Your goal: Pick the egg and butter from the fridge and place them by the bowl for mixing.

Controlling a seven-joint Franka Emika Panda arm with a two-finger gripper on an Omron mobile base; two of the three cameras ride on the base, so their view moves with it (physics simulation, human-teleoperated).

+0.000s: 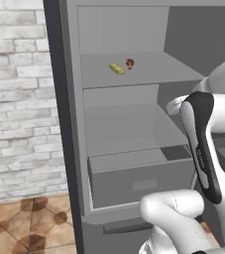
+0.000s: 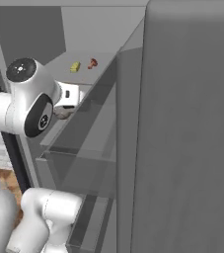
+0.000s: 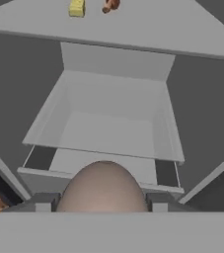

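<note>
Wide open at the front of the fridge, door swung aside. Upper shelf mostly bare, room all around the butter and red-brown lump, set close together near the back. Middle shelf free. Lower drawer jutting forward, blocking a low approach.

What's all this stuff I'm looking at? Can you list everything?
fridge: one, grey, open, ahead
drawer: one, grey, low in the fridge
butter: one, yellow, upper shelf
lump: one, red-brown, beside the butter; too small to name
egg: one, pale brown-grey, between the fingers
wall: white brick, left of the fridge
floor: brown tiles, below the wall
arm: one, white with dark joints
fingers: two, dark, shut on the egg
</note>
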